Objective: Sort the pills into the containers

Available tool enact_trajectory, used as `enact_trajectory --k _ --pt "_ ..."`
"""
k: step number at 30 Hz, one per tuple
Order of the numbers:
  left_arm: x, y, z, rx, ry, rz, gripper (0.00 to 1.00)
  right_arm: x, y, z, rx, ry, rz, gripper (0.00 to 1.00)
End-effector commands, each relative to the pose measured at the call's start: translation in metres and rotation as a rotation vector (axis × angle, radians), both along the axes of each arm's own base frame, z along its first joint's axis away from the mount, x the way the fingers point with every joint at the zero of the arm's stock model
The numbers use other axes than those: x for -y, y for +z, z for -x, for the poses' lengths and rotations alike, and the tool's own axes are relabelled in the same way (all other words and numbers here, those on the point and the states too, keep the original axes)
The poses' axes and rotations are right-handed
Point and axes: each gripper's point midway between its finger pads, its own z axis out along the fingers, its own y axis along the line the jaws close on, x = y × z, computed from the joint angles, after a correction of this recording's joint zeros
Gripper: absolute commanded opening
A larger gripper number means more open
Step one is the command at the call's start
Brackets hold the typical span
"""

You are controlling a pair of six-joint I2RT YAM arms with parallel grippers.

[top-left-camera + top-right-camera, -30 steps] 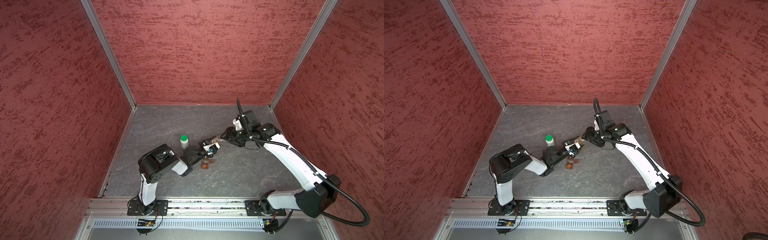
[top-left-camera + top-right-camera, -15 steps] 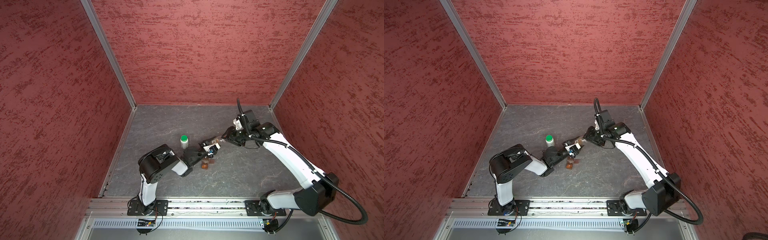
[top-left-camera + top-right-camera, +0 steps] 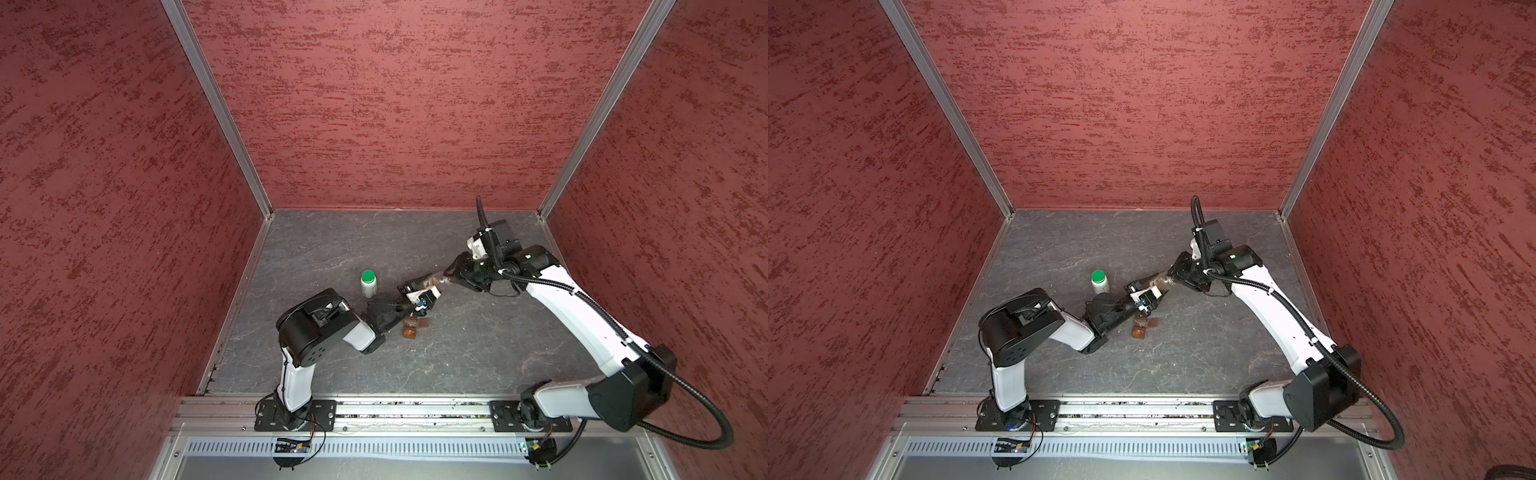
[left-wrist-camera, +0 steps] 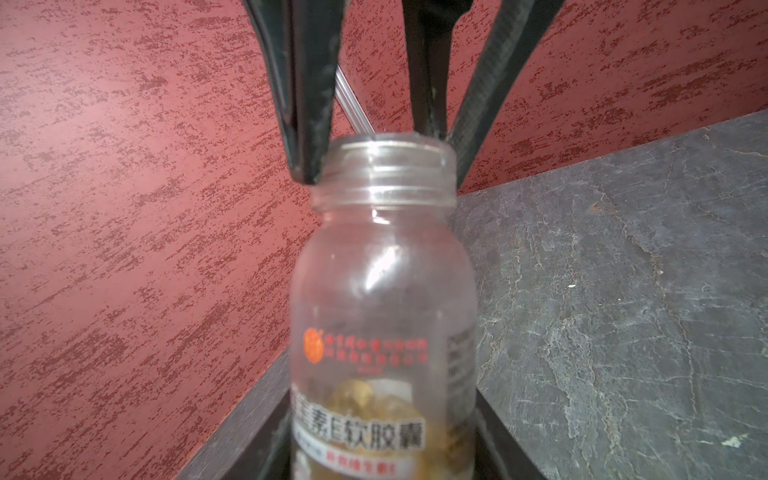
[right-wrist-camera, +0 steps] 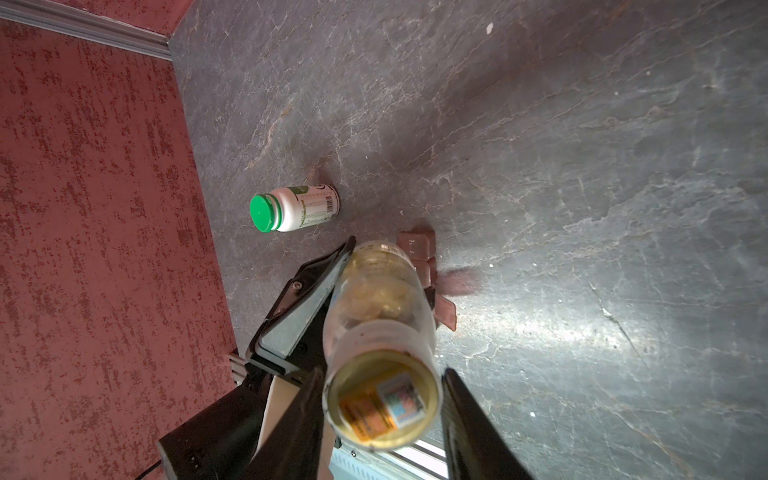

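My left hand (image 3: 417,286) is clamped around the lower body of the clear amber bottle (image 3: 432,279) and holds it off the counter (image 3: 332,249), near the middle, tilted with its mouth aimed to the far right. The left wrist view has the bottle (image 4: 382,291) rising out from between my fingers, label facing the camera, its threaded neck bare and uncapped. My right hand (image 3: 446,276) meets it from the right, its two fingers (image 4: 307,124) straddling that neck. From the right wrist I look straight at the mouth, covered by a gold-coloured seal with a sticker. One finger (image 5: 299,415) lies against the rim and the other (image 5: 469,415) sits just beside it, so I cannot tell whether this hand is truly pressing or only bracketing the neck. The pills (image 5: 374,291) are a yellowish heap inside the bottle, at the end my left hand grips, and they show blurred behind the label (image 4: 365,399). The containers (image 3: 411,328), a short brown translucent strip, lie on the counter just near of my left hand and partly under it, with one flap sticking out sideways (image 5: 446,313). A white bottle with a green cap (image 3: 368,284) stands upright on the counter just left of my left hand, apart from it.
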Motion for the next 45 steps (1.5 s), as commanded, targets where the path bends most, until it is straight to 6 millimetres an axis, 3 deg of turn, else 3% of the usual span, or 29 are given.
enact_trajectory --k 1,4,14,17,24,28,32,38,45 --pt "0.004 0.011 0.006 0.033 -0.027 0.032 0.00 -0.006 0.003 -0.003 0.011 0.006 -0.038 0.47" --pt "0.004 0.012 0.006 0.034 -0.028 0.033 0.00 -0.005 0.003 -0.003 0.007 0.007 -0.037 0.47" --pt "0.004 0.013 0.012 0.026 -0.061 0.038 0.00 -0.006 0.007 0.000 0.039 0.084 -0.008 0.33" --pt "0.002 0.018 0.029 -0.006 -0.148 0.053 0.00 -0.017 0.014 0.011 0.114 0.278 -0.019 0.31" --pt "-0.002 0.016 0.081 -0.194 -0.391 0.025 0.00 -0.018 0.026 0.044 0.356 0.620 0.023 0.25" --pt "-0.004 0.011 0.095 -0.243 -0.438 0.003 0.00 -0.020 0.028 0.053 0.448 0.739 0.053 0.23" --pt "-0.011 0.012 0.093 -0.241 -0.421 0.016 0.00 -0.020 0.024 0.057 0.516 0.838 0.120 0.23" --pt "-0.017 0.014 0.083 -0.233 -0.400 0.044 0.00 -0.023 0.038 0.061 0.634 0.922 0.145 0.21" --pt "-0.020 0.012 0.075 -0.253 -0.397 0.074 0.00 -0.020 0.037 0.062 0.658 0.967 0.189 0.19"
